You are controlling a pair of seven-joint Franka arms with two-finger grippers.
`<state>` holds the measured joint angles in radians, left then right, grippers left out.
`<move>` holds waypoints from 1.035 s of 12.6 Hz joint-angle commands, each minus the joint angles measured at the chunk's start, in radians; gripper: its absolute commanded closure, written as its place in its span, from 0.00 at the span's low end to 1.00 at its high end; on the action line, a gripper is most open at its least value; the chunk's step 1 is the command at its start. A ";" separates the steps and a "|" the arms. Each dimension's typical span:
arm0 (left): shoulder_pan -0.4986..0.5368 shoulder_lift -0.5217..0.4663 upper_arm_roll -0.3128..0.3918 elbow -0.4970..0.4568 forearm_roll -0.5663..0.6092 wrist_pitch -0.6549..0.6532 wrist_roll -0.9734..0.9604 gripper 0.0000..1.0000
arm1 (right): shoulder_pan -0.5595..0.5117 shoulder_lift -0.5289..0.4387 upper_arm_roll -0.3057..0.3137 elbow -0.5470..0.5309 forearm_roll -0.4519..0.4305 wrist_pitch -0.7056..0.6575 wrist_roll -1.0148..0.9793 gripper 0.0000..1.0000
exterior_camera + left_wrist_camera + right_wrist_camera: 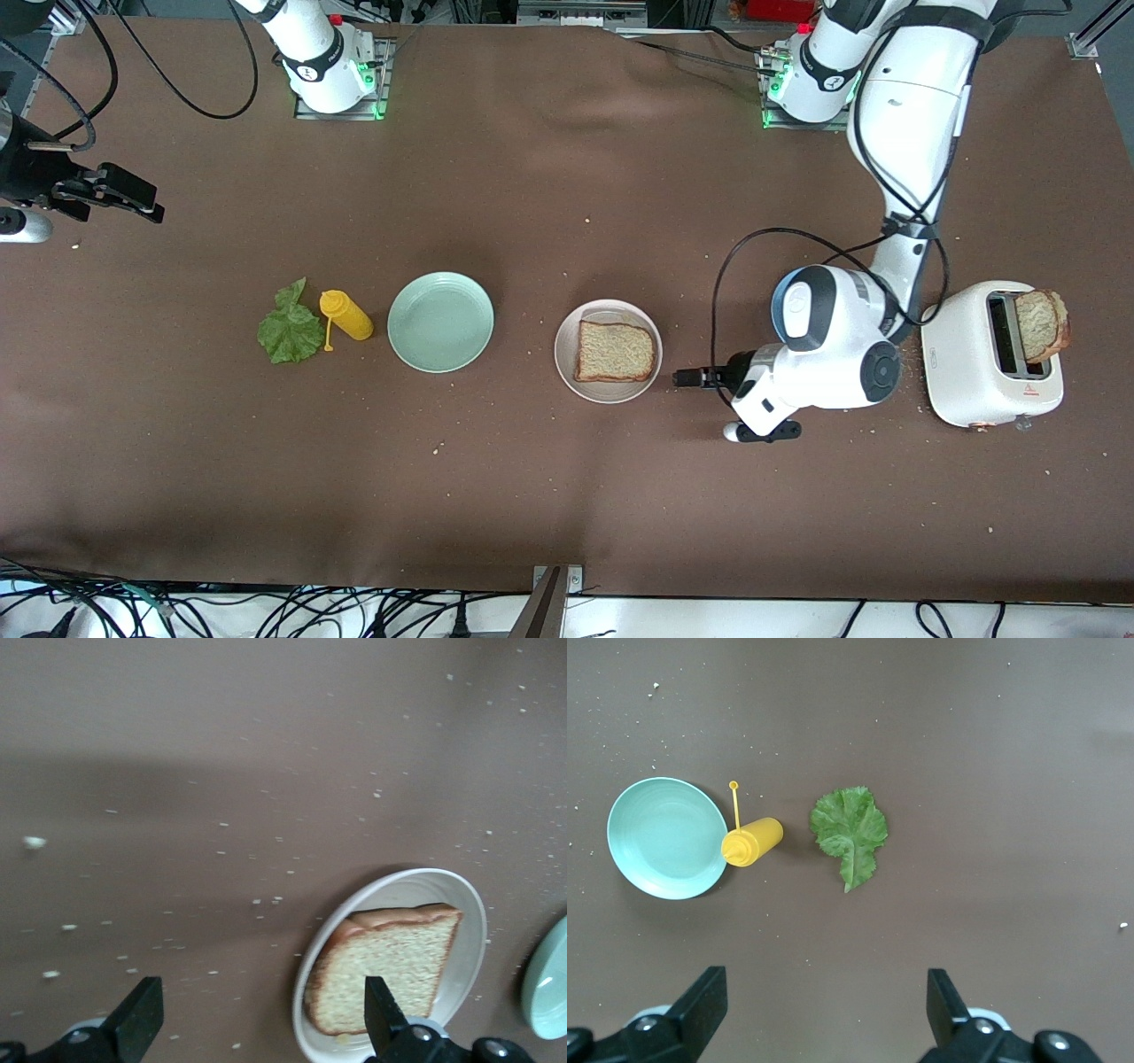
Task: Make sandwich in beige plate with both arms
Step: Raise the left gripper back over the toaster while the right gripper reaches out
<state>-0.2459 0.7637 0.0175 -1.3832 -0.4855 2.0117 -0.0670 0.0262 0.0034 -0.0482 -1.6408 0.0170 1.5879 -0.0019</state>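
The beige plate (609, 352) stands near the middle of the table, and one square bread slice (617, 352) lies flat in it, pale brown and grainy with a darker crust. A second slice (1042, 324) stands upright in a slot of the white toaster (990, 365) at the left arm's end of the table. The lettuce leaf (290, 330) lies flat on the cloth toward the right arm's end; it is crinkled and green, with a pale rib. Just beside it lies a yellow squeeze bottle (346, 315) on its side, cap hanging on a thin strap, and next to that an empty mint-green plate (440, 321) with a raised rim. The left gripper (257, 1014) hovers low over the cloth between the beige plate and the toaster, its fingers wide apart and holding nothing. The right gripper (824, 1003) waits high over the right arm's end of the table, fingers also spread and empty. The table cloth (549, 496) is brown, matte and sprinkled with pale crumbs.
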 commanded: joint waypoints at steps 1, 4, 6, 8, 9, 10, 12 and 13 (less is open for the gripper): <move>0.095 -0.092 -0.007 -0.013 0.164 -0.131 -0.014 0.00 | -0.005 0.013 0.007 0.013 -0.008 -0.016 -0.006 0.00; 0.219 -0.153 -0.008 -0.011 0.269 -0.195 0.007 0.00 | -0.005 0.055 0.007 0.013 -0.011 -0.048 0.000 0.00; 0.266 -0.191 -0.007 -0.005 0.348 -0.257 0.070 0.00 | -0.008 0.063 0.004 0.012 -0.003 -0.062 -0.003 0.00; 0.303 -0.221 -0.005 -0.005 0.378 -0.292 0.133 0.00 | -0.006 0.079 0.004 0.016 -0.005 -0.075 -0.010 0.00; 0.316 -0.237 -0.004 -0.005 0.383 -0.304 0.144 0.00 | -0.008 0.086 0.004 0.013 0.001 -0.088 -0.056 0.00; 0.326 -0.257 -0.004 -0.005 0.418 -0.309 0.145 0.00 | -0.008 0.098 0.004 0.012 0.015 -0.092 -0.141 0.00; 0.326 -0.296 -0.007 -0.004 0.497 -0.340 0.144 0.00 | -0.017 0.109 -0.001 0.010 0.081 -0.074 -0.269 0.00; 0.327 -0.306 -0.007 -0.007 0.505 -0.341 0.144 0.00 | -0.031 0.125 -0.007 0.007 0.093 -0.063 -0.358 0.00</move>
<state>0.0761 0.5023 0.0231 -1.3766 -0.0304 1.6965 0.0623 0.0224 0.1060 -0.0508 -1.6433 0.0684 1.5204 -0.2264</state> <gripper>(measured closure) 0.000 0.000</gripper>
